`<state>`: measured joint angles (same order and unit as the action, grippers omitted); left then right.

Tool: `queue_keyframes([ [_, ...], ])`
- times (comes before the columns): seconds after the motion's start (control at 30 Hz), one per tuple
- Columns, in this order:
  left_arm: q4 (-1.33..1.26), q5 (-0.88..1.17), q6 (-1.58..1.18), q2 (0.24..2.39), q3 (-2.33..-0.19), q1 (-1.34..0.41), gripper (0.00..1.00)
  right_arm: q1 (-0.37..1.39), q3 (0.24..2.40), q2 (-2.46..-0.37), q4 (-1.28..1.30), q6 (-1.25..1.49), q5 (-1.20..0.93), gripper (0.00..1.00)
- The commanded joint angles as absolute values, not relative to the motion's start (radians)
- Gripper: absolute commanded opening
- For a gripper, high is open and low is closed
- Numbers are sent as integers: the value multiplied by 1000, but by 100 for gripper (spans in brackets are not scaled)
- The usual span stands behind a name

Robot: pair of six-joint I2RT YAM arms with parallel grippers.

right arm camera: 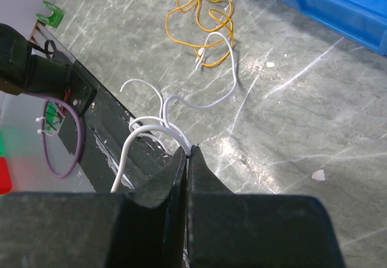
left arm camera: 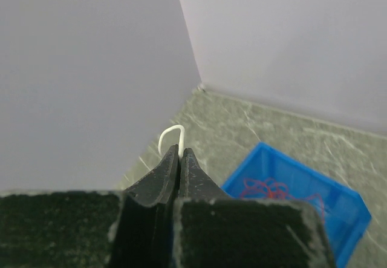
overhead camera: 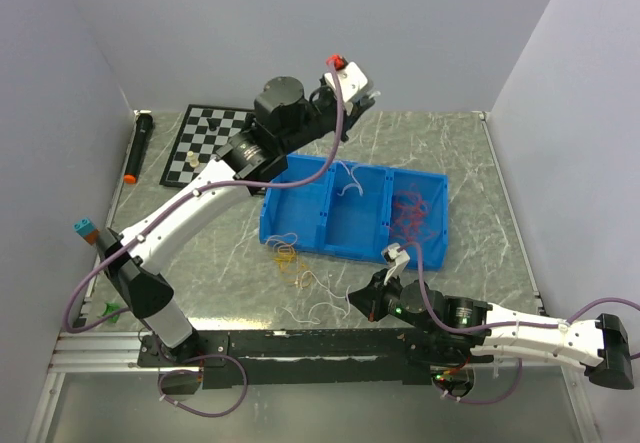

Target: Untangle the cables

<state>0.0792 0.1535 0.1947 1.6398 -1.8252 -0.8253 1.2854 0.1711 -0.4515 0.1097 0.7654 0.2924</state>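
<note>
Right gripper (right arm camera: 188,153) is clamped on white cables (right arm camera: 208,101) near the 6 o'clock edge of the table (right arm camera: 290,129); left gripper (left arm camera: 180,154), raised at 12 o'clock, pinches a white loop (left arm camera: 171,134). Seen from the right wrist, the low strand runs lengthwise toward 12 o'clock with its tip at the yellow tangle (right arm camera: 202,5), so a pull could drag or tighten that knot.

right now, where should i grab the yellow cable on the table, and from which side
Take a bare outer loop of the yellow cable on the side away from the white cable, which crosses its near end. Come straight down from above, jaws across the strand: it lies flat in loose loops on the table, so a side approach would likely push it.
</note>
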Motion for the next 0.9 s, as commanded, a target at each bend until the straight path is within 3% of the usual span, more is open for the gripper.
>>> queue_keyframes([
  [0.0,94,198,155,1637,-1783,-824,1,1296,158,-440,66,770,310,0],
  [0.5,142,38,35,1753,-1726,-831,1,1295,144,-411,75,770,325,0],
  [0.57,198,31,23,1784,-1753,-833,11,1295,143,-410,69,769,328,0],
  [0.87,282,46,-84,1815,-1764,-831,26,1296,153,-428,61,762,327,0],
])
